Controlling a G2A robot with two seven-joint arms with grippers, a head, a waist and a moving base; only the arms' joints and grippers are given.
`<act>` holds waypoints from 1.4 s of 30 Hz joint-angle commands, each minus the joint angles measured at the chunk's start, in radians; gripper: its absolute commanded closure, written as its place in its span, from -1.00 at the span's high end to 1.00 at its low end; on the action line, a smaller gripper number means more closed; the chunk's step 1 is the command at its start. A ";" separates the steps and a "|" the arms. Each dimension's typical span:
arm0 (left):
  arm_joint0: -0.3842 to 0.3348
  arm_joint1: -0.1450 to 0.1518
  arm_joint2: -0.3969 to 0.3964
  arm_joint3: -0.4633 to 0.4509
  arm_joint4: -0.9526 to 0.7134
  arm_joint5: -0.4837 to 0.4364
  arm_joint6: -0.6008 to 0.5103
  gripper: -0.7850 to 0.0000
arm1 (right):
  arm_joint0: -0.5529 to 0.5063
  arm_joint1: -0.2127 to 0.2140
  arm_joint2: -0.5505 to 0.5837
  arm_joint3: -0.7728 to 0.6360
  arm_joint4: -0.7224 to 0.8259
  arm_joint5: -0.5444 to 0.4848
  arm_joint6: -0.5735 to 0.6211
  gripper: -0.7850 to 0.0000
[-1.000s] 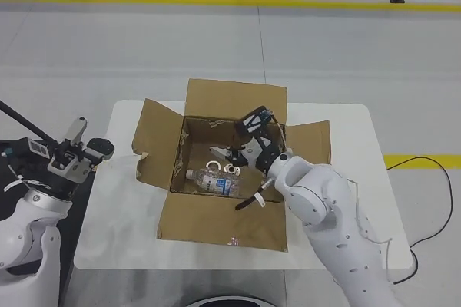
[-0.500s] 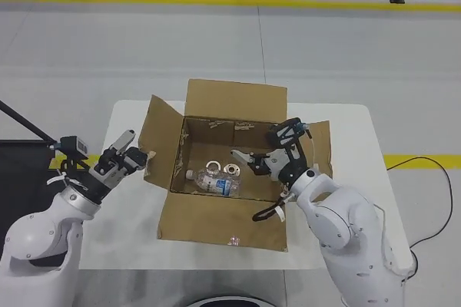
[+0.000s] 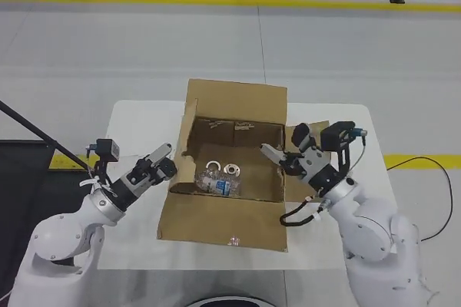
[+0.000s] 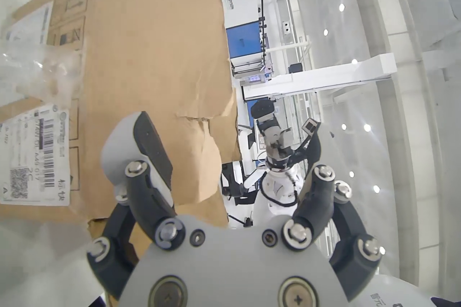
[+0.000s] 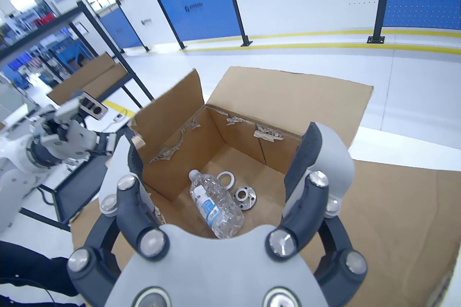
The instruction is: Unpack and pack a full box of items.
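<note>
Bottle point(image 3: 215, 183) lies flat on box point(image 3: 223, 224) floor, near front wall. Long axis runs along that wall: cap toward box's left wall, base toward right wall. White ring point(image 3: 213, 165) and metal flange point(image 3: 231, 168) lie just behind bottle.

Right gripper point(image 3: 284, 146) over box's right rim, fingers spread, empty, facing bottle base.

Left gripper point(image 3: 167, 159) outside box's raised left flap, fingers spread, empty.

Judgement: right arm has open path to bottle; flap blocks left.

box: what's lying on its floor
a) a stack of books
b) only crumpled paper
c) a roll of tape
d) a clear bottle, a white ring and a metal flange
d: the box holds a clear bottle on its side, with a white ring and a metal flange beside it.
</note>
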 commanded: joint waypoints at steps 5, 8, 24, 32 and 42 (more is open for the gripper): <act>-0.018 0.004 0.043 0.024 0.035 0.025 -0.016 1.00 | -0.110 0.013 0.194 0.002 0.274 -0.082 -0.059 1.00; -0.036 0.006 0.062 0.046 0.053 0.039 -0.014 1.00 | -0.147 0.019 0.268 0.029 0.378 -0.098 -0.065 1.00; -0.094 0.009 0.136 0.093 0.090 0.088 0.026 1.00 | -0.014 0.069 0.365 0.380 0.923 -0.176 0.342 1.00; -0.101 0.012 0.143 0.099 0.083 0.094 0.034 1.00 | 0.030 0.087 0.342 0.418 0.812 -0.056 0.345 1.00; -0.102 0.016 0.144 0.102 0.073 0.089 0.036 1.00 | 0.107 0.107 0.251 0.449 0.802 -0.054 0.500 1.00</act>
